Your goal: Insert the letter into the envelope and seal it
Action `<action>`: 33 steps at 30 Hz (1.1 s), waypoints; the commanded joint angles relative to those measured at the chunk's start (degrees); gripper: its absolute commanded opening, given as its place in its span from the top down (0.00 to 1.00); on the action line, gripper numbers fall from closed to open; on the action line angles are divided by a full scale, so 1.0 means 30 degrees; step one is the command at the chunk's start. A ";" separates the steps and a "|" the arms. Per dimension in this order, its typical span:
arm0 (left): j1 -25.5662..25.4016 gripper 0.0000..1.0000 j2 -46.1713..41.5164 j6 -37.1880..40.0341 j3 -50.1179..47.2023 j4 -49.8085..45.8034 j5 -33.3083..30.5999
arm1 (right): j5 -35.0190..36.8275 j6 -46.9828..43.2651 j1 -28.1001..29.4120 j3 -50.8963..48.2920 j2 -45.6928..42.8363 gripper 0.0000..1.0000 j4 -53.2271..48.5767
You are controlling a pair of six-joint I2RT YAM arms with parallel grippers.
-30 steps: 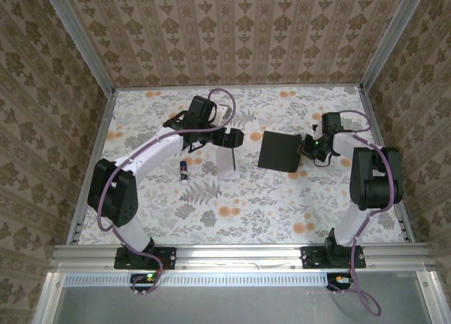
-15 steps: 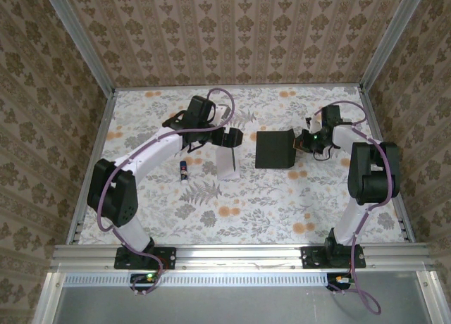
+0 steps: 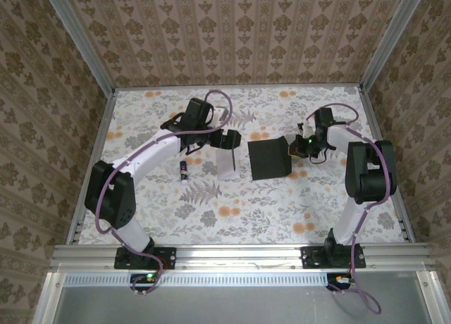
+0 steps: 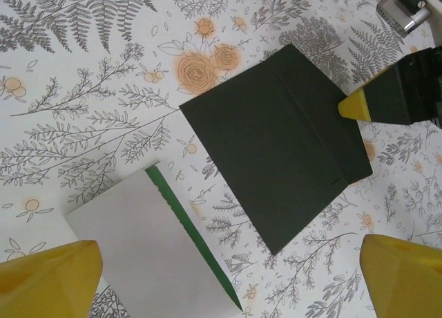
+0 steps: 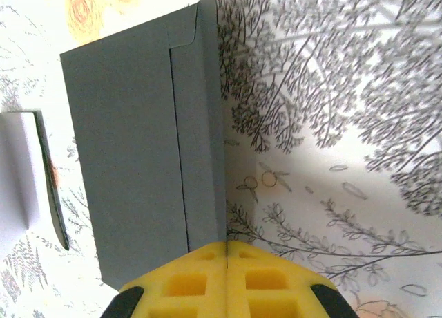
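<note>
two pincers: l pincer (image 4: 228,280) wide apart over letter (image 4: 148,252), r pincer (image 5: 226,254) clamped on envelope (image 4: 276,145) edge

3 loose items are lying on the table (image 3: 282,211): 1 black envelope (image 3: 268,158), 1 green-edged white letter (image 3: 226,165), 1 small glue stick (image 3: 183,170). 2 grippers are working above: 1 left gripper (image 3: 227,139), 1 right gripper (image 5: 226,263).
</note>
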 commanded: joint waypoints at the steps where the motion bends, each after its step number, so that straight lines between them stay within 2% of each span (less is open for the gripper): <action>1: 0.0142 0.04 -0.0902 -0.0163 -0.0434 0.0414 0.0318 | 0.0427 0.1356 0.0308 -0.1061 -0.0918 1.00 0.0576; 14: 0.0523 0.04 -0.1753 -0.0267 -0.1609 0.0819 0.0442 | 0.1755 0.4360 0.0676 -0.3762 -0.3012 1.00 0.2968; 21: 0.0552 0.04 -0.1711 -0.0396 -0.1717 0.0984 0.0552 | 0.1561 0.4501 0.0761 -0.3749 -0.3245 0.99 0.2968; 22: 0.0552 0.04 -0.1754 -0.0383 -0.1703 0.0993 0.0555 | 0.1559 0.4474 0.0749 -0.3709 -0.3216 0.96 0.2928; 24: 0.0552 0.04 -0.1750 -0.0419 -0.1674 0.0967 0.0552 | 0.1539 0.4445 0.0751 -0.3643 -0.3153 0.85 0.2819; 27: 0.0581 0.04 -0.1852 -0.0417 -0.1615 0.0896 0.0468 | 0.1660 0.4452 0.0753 -0.3550 -0.3437 0.59 0.2672; 29: 0.0611 0.04 -0.2032 -0.0400 -0.1599 0.0865 0.0244 | 0.1872 0.4445 0.0779 -0.3405 -0.3796 0.45 0.2513; 33: 0.0865 0.04 -0.2557 -0.0341 -0.1581 0.0867 -0.0395 | 0.2368 0.4252 0.0915 -0.2735 -0.4551 0.39 0.1766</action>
